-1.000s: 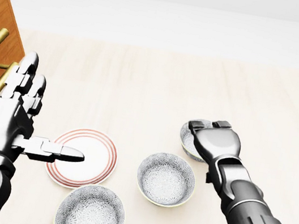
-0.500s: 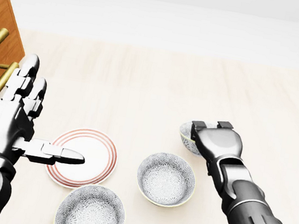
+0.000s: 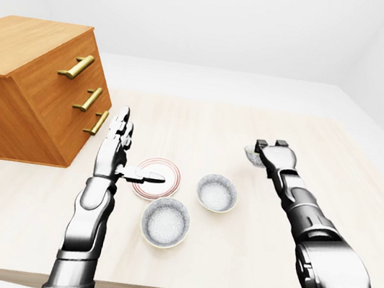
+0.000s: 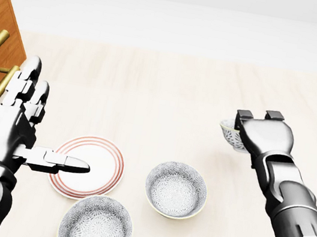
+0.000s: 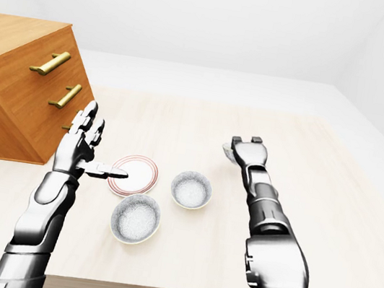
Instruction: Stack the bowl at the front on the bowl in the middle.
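Right hand (image 4: 258, 132) gripping a small bowl (image 4: 229, 134), up and to the right of the middle bowl (image 4: 176, 188) in the head view.

My fingers are closed over the bowl's rim from the right, so its left side shows past them, and I judge it just clear of the table (image 4: 152, 81). I keep the left hand (image 4: 15, 122) wide open, thumb out over the plate (image 4: 101, 167), holding nothing and out of the way. The middle bowl sits upright and empty, with bare table between it and my load, so the path down-left looks free. A third bowl (image 4: 96, 225) lies near it at the bottom edge. The chest (image 3: 33, 82) stands well apart on the left.
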`<state>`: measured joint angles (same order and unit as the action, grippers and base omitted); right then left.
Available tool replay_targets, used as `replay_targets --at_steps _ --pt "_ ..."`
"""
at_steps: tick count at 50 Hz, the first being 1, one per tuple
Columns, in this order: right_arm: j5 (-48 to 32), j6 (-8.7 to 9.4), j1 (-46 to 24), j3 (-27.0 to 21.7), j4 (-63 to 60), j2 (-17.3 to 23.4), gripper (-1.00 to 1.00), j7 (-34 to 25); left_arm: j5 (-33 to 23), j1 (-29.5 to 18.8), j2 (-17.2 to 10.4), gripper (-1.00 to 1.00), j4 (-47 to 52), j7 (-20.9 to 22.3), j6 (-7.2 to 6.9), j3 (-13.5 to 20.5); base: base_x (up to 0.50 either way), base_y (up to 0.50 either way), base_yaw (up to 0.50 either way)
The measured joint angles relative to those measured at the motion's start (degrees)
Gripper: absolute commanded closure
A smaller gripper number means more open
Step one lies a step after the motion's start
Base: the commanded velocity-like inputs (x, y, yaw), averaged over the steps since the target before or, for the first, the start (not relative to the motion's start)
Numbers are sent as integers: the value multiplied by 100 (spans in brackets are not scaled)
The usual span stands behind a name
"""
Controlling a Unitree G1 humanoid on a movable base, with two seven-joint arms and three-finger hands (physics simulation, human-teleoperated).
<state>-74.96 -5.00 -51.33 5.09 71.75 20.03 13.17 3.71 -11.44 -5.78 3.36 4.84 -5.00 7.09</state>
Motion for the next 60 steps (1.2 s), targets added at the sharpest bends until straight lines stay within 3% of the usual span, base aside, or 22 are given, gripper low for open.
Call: replay_targets --at_steps 5,11,24,32,44,60 --pt "247 0 157 -126 -458 67 100 -299 -1 9 2 -100 14 -2 0 0 0 0 0" --pt "900 0 636 -344 -1552 12 100 -1132 -5 27 11 -100 35 -3 0 -7 0 0 0" --pt "2380 -1 1901 -636 -4248 -335 100 -3067 -23 54 33 -100 95 -6 0 -30 0 0 0" --pt "2814 -1 2216 -628 -5338 -582 100 -3810 -27 55 38 -100 114 -5 0 -34 0 0 0" --pt "3004 -1 2351 -511 -6060 -849 100 -4303 -38 70 50 -100 194 -12 0 -46 0 0 0" --pt "2417 -1 2561 -390 -6091 -972 100 -3977 -34 63 53 -100 181 -17 0 -47 0 0 0"
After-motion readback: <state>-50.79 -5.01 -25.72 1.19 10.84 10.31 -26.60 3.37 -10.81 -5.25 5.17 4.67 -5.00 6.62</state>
